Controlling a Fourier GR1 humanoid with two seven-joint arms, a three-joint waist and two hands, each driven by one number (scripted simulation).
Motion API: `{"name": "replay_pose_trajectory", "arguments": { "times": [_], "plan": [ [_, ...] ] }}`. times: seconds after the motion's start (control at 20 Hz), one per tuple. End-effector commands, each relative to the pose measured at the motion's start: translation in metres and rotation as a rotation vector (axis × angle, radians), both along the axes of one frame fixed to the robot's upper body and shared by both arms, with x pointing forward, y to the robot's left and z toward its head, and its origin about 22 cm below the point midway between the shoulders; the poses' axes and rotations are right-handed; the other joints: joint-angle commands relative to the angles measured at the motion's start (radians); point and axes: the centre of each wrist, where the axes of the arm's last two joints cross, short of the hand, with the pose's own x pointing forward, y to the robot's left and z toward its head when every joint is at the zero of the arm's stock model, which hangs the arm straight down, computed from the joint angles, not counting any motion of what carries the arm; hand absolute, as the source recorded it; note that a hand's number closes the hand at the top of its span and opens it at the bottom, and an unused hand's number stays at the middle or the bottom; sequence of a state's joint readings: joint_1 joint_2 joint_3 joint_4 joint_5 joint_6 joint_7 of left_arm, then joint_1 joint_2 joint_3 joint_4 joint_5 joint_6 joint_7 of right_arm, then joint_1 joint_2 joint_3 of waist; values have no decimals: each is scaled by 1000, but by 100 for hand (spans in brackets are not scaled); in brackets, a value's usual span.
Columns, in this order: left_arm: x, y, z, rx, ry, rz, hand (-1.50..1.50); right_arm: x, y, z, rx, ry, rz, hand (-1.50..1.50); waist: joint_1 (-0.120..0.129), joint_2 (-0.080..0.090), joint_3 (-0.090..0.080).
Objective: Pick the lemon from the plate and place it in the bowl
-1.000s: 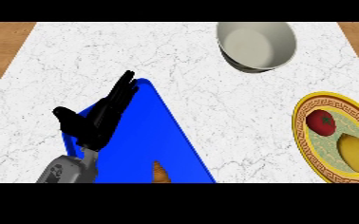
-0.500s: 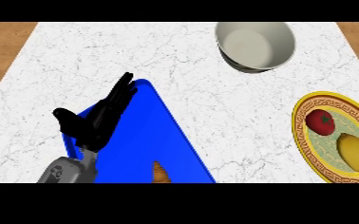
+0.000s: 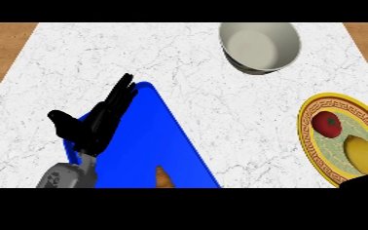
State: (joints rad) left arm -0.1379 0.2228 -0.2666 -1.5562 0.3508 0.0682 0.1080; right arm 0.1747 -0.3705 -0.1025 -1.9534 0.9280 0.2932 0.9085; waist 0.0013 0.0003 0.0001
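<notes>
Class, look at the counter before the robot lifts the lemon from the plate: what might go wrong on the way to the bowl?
1. The lemon lies right beside a tomato on the plate, so a reaching hand may nudge or take the wrong fruit.
2. The plate runs off the view's right edge, so part of the lemon is hidden.
3. The bowl stands apart at the far side; the carry could miss its rim.

We can read no words, numbers or signs anywhere. The plate [image 3: 310, 141] has only a gold pattern around its rim, with no letters in it. The bowl [image 3: 260, 46] is plain.
</notes>
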Motion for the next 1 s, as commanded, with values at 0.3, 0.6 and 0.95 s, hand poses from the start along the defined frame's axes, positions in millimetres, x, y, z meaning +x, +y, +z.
{"name": "replay_pose_trajectory", "arguments": {
  "times": [0.3, 0.6, 0.95],
  "plan": [
    [-4, -5, 0, 9, -11, 14, 0, 4, 3, -20, -37, 37, 5, -150, -2, -1, 0],
    [-14, -10, -4, 5, 1, 0, 0, 8, -31, -19, -42, 12, -2, -150, -2, -1, 0],
    [7, 5, -3, 15, 14, -16, 0, 36, -22, -34, -41, 21, -16, -150, -1, 0, 0]
  ]
}}
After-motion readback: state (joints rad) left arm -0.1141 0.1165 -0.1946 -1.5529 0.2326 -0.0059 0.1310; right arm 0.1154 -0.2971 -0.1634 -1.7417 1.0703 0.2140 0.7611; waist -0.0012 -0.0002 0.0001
